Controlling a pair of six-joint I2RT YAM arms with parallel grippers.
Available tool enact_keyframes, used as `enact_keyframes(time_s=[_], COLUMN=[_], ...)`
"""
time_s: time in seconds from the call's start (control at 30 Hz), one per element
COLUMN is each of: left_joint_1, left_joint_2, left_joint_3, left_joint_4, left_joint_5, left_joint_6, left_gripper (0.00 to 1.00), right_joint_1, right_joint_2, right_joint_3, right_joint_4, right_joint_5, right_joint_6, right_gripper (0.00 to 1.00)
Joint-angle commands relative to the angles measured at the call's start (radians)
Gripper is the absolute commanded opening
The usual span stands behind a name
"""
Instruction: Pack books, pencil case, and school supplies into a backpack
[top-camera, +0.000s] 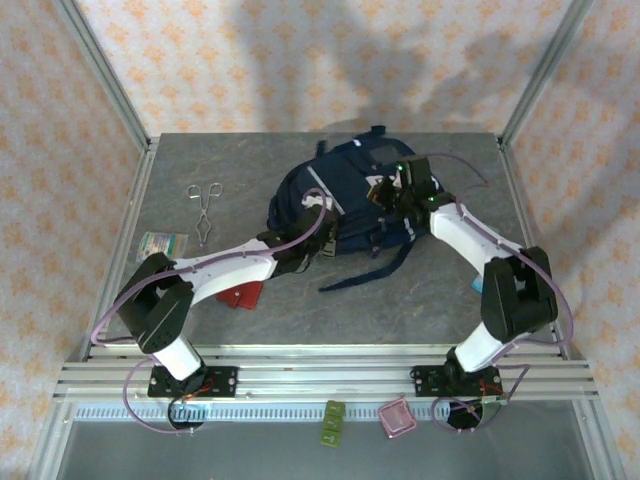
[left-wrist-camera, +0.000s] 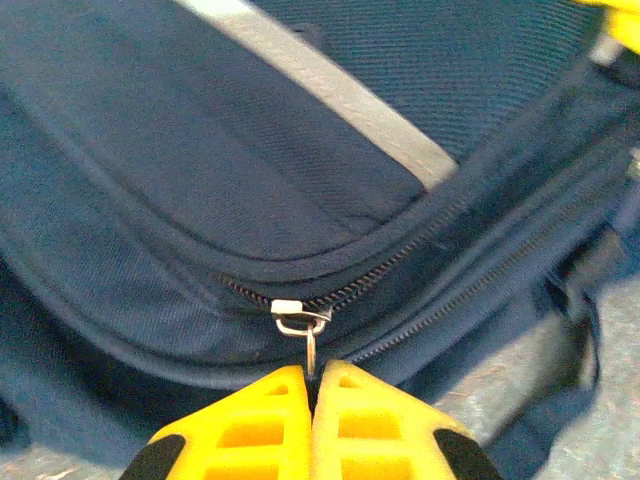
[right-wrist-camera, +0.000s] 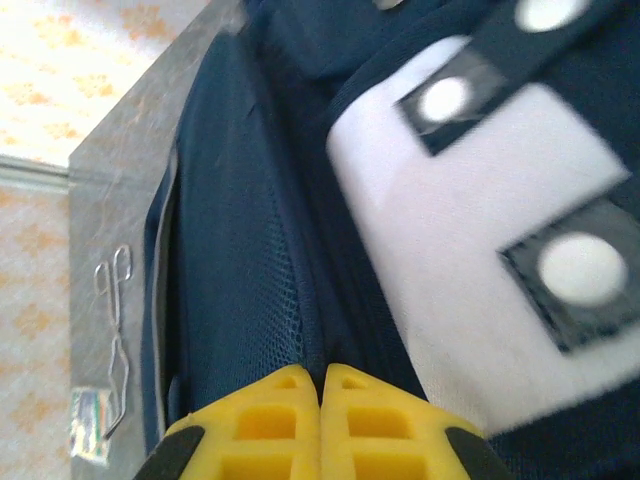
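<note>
The left end effector (left-wrist-camera: 314, 374) is clenched, and the metal zipper pull (left-wrist-camera: 311, 350) is gripped between its yellow fingertips, just below the slider (left-wrist-camera: 298, 311) on a curved zipper seam of the backpack (top-camera: 345, 185). The right end effector (right-wrist-camera: 320, 374) is likewise pressed shut against a fold of navy fabric beside a white patch (right-wrist-camera: 450, 290); whether any fabric is pinched cannot be told. The backpack is laid at the rear middle of the bench (top-camera: 180, 160), with a dark strap (top-camera: 368, 271) trailing toward the near edge. A red square item (top-camera: 243, 296) is partly covered by the left forearm. Forceps (top-camera: 205, 208) and a small packet (top-camera: 162, 243) are set near the left edge. Bare bench is seen between the arms, in front of the backpack, and along the back edge to the left.
</note>
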Motion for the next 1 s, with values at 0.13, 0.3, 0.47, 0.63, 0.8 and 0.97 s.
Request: enact_keyframes(time_s=[0.13, 0.3, 0.47, 0.63, 0.8, 0.97], left_joint_1=[-0.053, -0.055, -0.059, -0.071, -0.075, -0.042], left_joint_2=[0.082, 0.09, 0.091, 0.092, 0.099, 0.075], left_joint_3=[0.112, 0.122, 0.121, 0.121, 0.122, 0.062], left_joint_4=[-0.018, -0.008, -0.011, -0.013, -0.051, -0.071], left_joint_5=[0.056, 0.063, 0.057, 0.044, -0.016, -0.056], left_joint_6=[-0.011, -0.01, -0.006, 0.0, 0.004, -0.025], left_gripper=[0.0, 0.0, 0.0, 0.0, 0.0, 0.0], right_joint_1=[-0.024, -0.013, 0.017, 0.053, 0.06, 0.045], right_joint_2=[-0.006, -0.119, -0.141, -0.095, -0.045, -0.061], right_joint_3=[0.025, -0.146, -0.214, -0.209, -0.2, -0.211], right_joint_4=[0.027, 0.082, 0.122, 0.164, 0.179, 0.185], right_joint_5=[-0.003, -0.112, -0.172, -0.207, -0.183, -0.152], right_joint_6=[0.051, 0.122, 0.17, 0.201, 0.216, 0.216], right_gripper=[0.39, 0.43, 0.43, 0.4, 0.03, 0.0])
